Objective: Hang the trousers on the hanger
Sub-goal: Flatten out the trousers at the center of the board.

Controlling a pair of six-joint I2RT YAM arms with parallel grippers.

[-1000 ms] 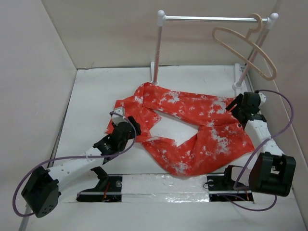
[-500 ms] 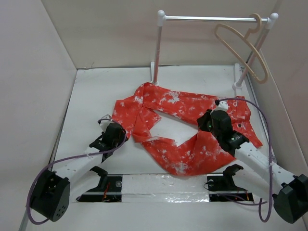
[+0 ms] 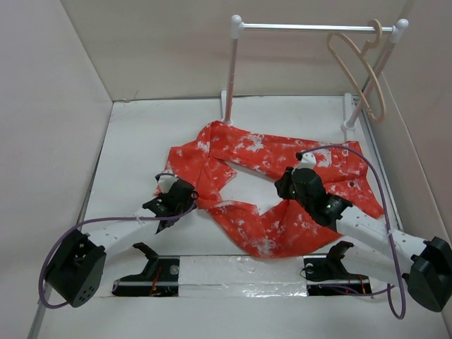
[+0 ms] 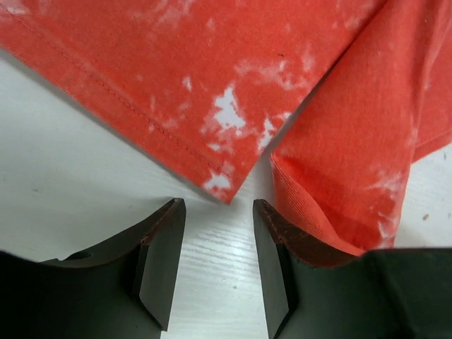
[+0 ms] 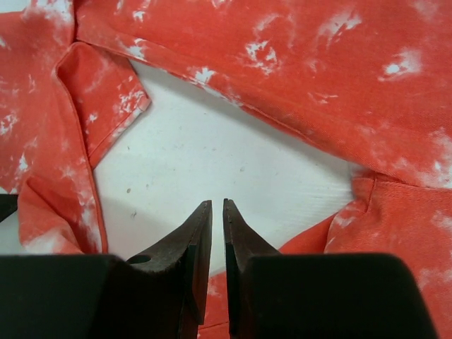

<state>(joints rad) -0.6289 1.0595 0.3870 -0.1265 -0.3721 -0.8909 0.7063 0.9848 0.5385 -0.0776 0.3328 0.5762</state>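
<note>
Left side. My left gripper (image 4: pixel 217 203) sits low over the table (image 3: pixel 141 134) at the left end of the trousers (image 3: pixel 282 159). Jaws about half open, nothing between them but bare tabletop. A hemmed corner of cloth points straight into the gap, just short of the fingertips. A folded, ribbed edge lies against my right-hand finger (image 4: pixel 272 247) without being pinched.

To do this step well, I judge I should slide forward and low so one finger goes under that hem, then close on a single edge rather than the bunched fold beside it.

Middle. The trousers lie flat and loose, the two legs forming a rough ring with bare table showing in the middle.

Right side. My right gripper (image 5: pixel 217 203) hangs over that bare patch between the legs. Jaws all but closed, a thin slit only, holding nothing. It would have to open and shift onto cloth before it could help lift.

Far right, back. The hanger (image 3: pixel 364 67) hangs by its hook from the rail (image 3: pixel 304 27), well apart from the trousers, with nothing draped on it.

Containers: none in view. The rail carries only the hanger.
</note>
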